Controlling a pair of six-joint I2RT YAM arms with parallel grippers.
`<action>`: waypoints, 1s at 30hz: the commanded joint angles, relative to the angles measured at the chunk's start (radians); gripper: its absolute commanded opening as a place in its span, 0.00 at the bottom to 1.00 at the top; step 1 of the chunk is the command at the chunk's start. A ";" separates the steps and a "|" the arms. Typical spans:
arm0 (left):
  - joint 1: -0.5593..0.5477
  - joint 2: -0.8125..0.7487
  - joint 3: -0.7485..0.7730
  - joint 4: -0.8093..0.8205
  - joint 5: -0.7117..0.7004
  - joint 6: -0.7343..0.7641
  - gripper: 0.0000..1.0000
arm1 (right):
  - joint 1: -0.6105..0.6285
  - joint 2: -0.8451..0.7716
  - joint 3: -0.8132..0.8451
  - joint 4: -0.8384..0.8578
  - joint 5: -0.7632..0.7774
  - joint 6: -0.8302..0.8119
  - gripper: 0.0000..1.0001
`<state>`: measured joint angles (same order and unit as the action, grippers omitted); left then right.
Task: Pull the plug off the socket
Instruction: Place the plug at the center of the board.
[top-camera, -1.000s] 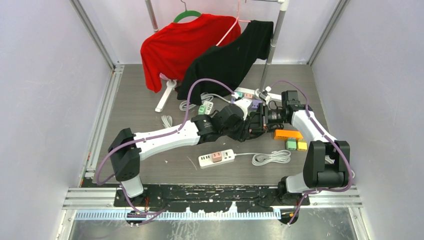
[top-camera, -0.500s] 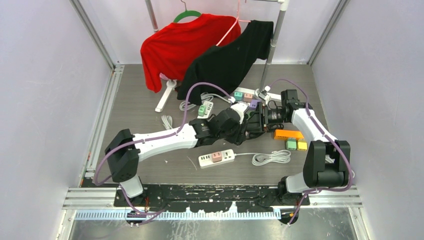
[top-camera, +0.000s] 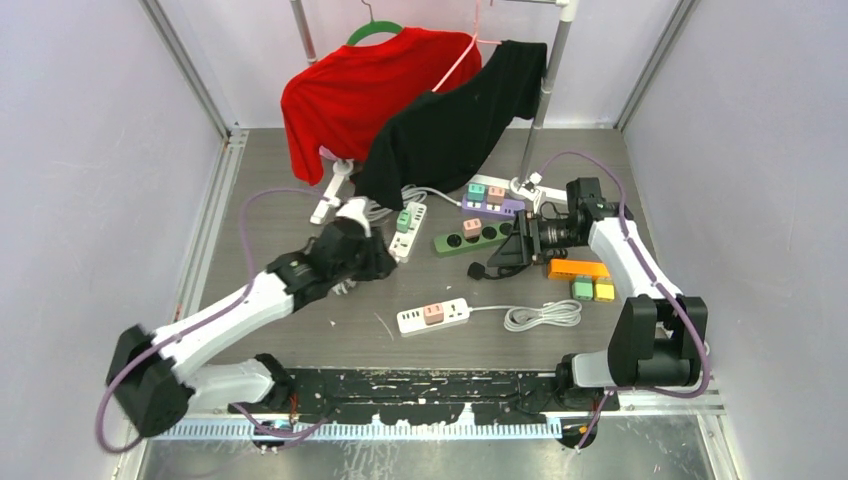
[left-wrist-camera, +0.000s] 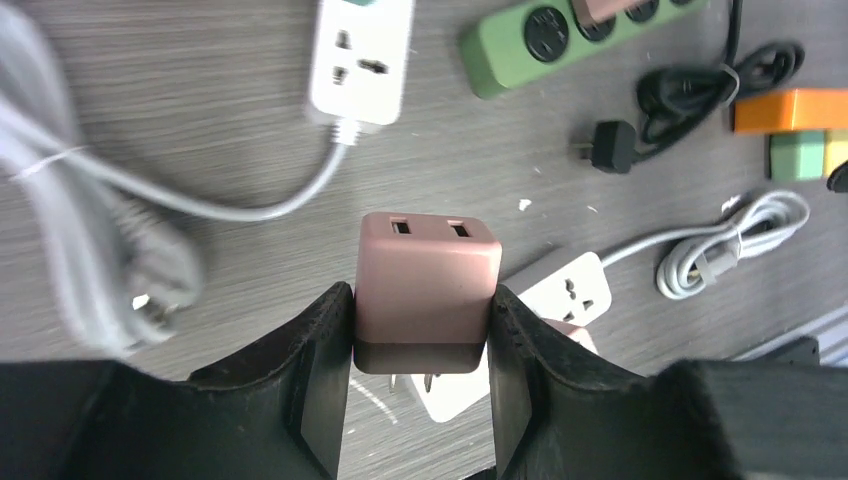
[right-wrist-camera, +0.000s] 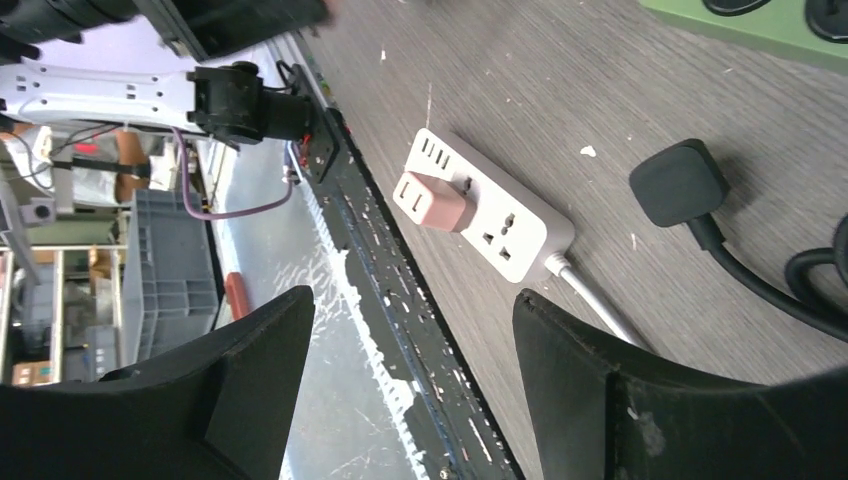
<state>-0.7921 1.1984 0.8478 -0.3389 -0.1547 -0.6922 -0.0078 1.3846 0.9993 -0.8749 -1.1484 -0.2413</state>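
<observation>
My left gripper (left-wrist-camera: 420, 300) is shut on a pink plug (left-wrist-camera: 428, 275), held off the table with its metal prongs showing underneath. In the top view the left gripper (top-camera: 378, 262) hangs left of the green socket strip (top-camera: 478, 238), well apart from it. That strip carries another pink plug (top-camera: 472, 226). My right gripper (top-camera: 510, 250) stands open at the strip's right end with nothing between its fingers (right-wrist-camera: 250, 370). In the right wrist view the right gripper (right-wrist-camera: 410, 390) looks over a white socket strip (right-wrist-camera: 490, 215) with a pink plug (right-wrist-camera: 432, 200) in it.
A loose black plug (top-camera: 478, 270) and its cord lie beside the green strip. A white strip with a green plug (top-camera: 408, 217), a purple strip (top-camera: 490, 198), an orange block (top-camera: 575, 268) and small cubes (top-camera: 582, 289) lie around. A clothes rack with red and black shirts (top-camera: 400, 90) stands behind.
My left arm has swung away to the left from the green strip, carrying the pink plug. My right gripper has opened and let go beside the strip.
</observation>
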 joint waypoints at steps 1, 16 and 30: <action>0.106 -0.197 -0.038 -0.126 -0.048 -0.006 0.00 | -0.036 -0.047 0.042 -0.036 0.042 -0.094 0.78; 0.539 -0.245 0.011 -0.249 0.174 0.218 0.00 | -0.241 0.027 0.082 -0.319 0.005 -0.559 0.77; 0.773 0.277 0.295 -0.291 0.133 0.246 0.00 | -0.272 0.008 0.120 -0.327 0.039 -0.542 0.76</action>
<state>-0.0845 1.3388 1.0256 -0.6205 0.0322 -0.4549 -0.2775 1.4315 1.0714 -1.1828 -1.0893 -0.7723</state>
